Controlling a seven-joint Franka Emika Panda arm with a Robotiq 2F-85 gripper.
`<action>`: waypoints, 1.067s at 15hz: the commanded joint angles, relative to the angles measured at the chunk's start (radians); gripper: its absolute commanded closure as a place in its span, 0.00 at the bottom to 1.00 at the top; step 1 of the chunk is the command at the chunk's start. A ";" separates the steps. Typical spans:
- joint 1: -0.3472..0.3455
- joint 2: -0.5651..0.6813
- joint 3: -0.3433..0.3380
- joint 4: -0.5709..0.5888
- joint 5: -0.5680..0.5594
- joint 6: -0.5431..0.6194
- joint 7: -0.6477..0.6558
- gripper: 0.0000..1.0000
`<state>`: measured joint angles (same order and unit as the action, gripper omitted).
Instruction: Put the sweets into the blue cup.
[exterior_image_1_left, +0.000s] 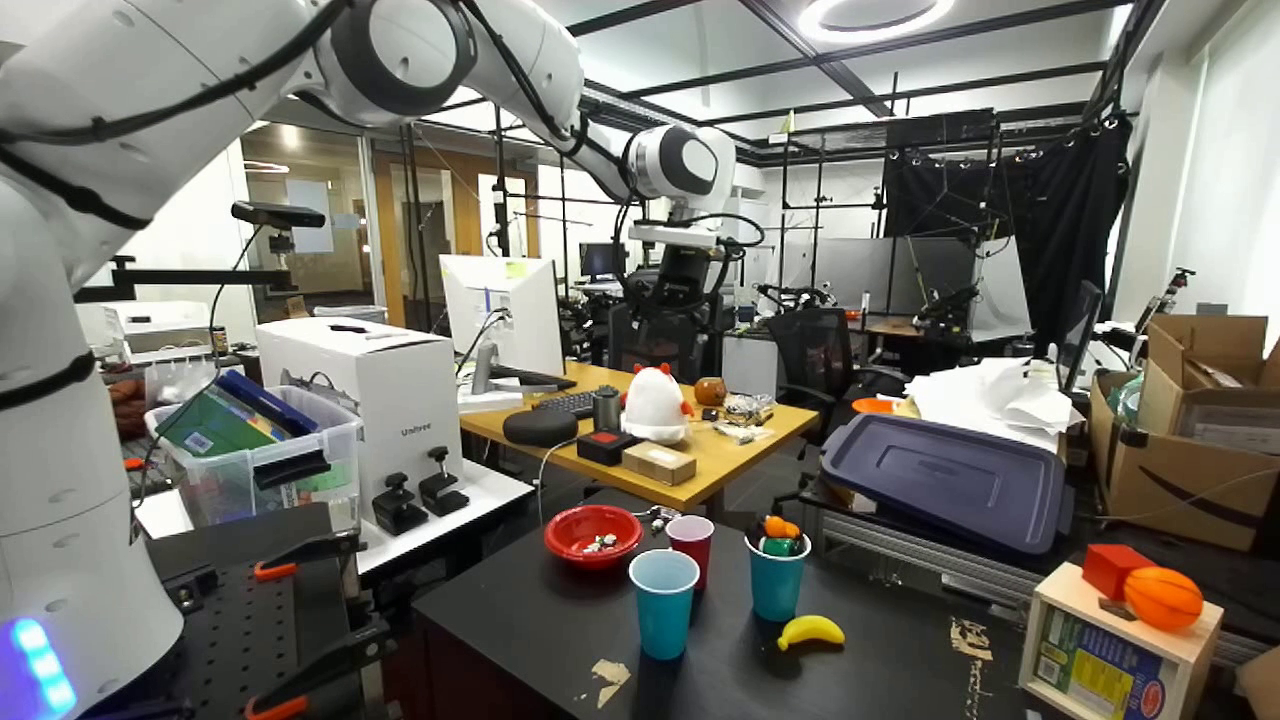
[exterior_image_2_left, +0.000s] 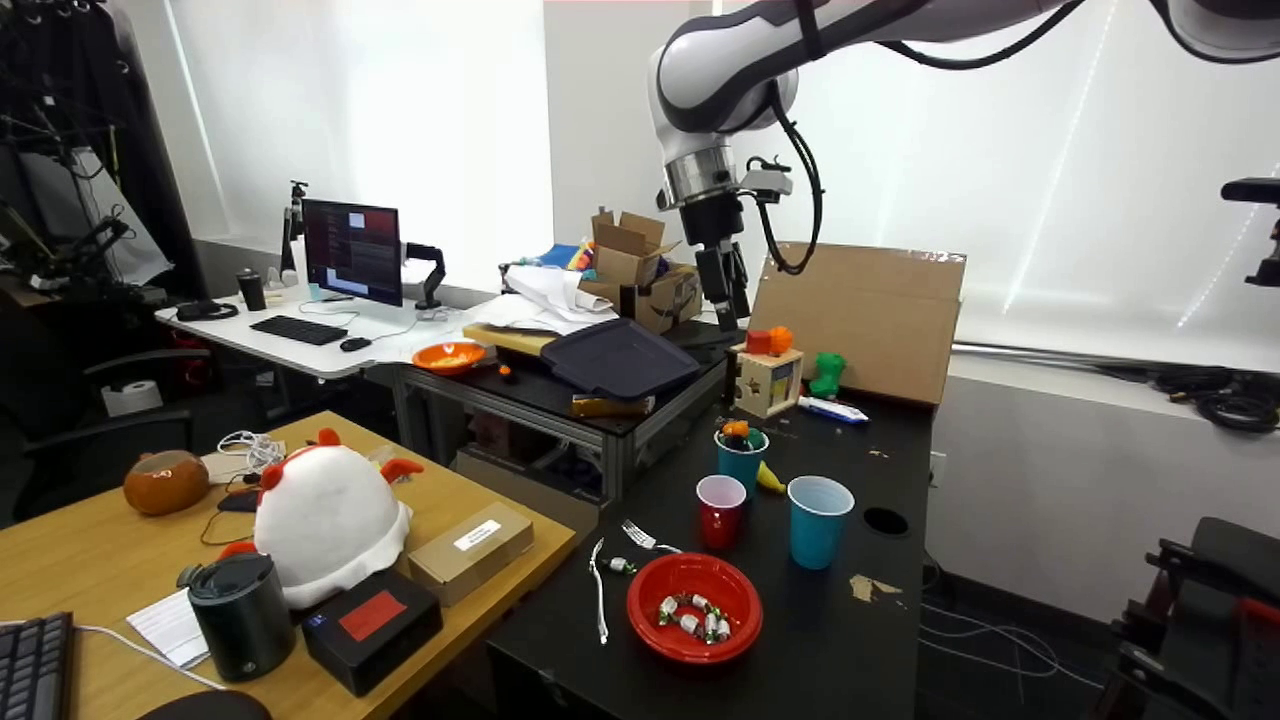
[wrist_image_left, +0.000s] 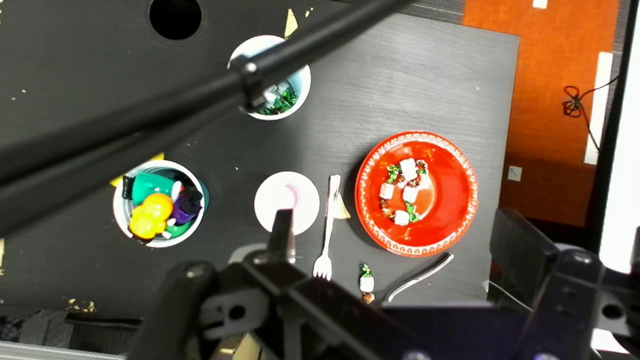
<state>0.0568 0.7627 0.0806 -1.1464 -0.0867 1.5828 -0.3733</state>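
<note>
Several sweets (wrist_image_left: 401, 218) in white, green and brown wrappers lie in the red bowl (wrist_image_left: 457, 220). A single sweet (wrist_image_left: 367, 284) rests on the dark table outside the bowl. Inside a blue cup (wrist_image_left: 305, 82), green and white wrappers show in the wrist view, partly behind a dark bar. That cup (exterior_image_1_left: 665, 610) stands upright in both exterior views. A different blue cup (wrist_image_left: 118, 212) holds toys. My gripper (wrist_image_left: 395, 220) is wide open with nothing between its fingers, high above the table; the gripper (exterior_image_2_left: 733, 315) is also in the air in an exterior view.
A red cup (exterior_image_2_left: 720, 515) stands between the bowl and the toy-filled cup. A fork (wrist_image_left: 327, 227) and another piece of cutlery (wrist_image_left: 420, 278) lie near the loose sweet. Further along are a toy banana (exterior_image_1_left: 811, 631) and a wooden box (exterior_image_2_left: 768, 385) with toys on top.
</note>
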 joint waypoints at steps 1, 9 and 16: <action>0.001 -0.033 0.006 -0.056 0.002 0.014 0.019 0.00; 0.050 -0.146 0.059 -0.333 0.025 0.150 0.075 0.00; 0.131 -0.202 0.081 -0.684 0.041 0.512 0.268 0.00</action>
<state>0.1673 0.6399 0.1640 -1.6359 -0.0548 1.9426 -0.1866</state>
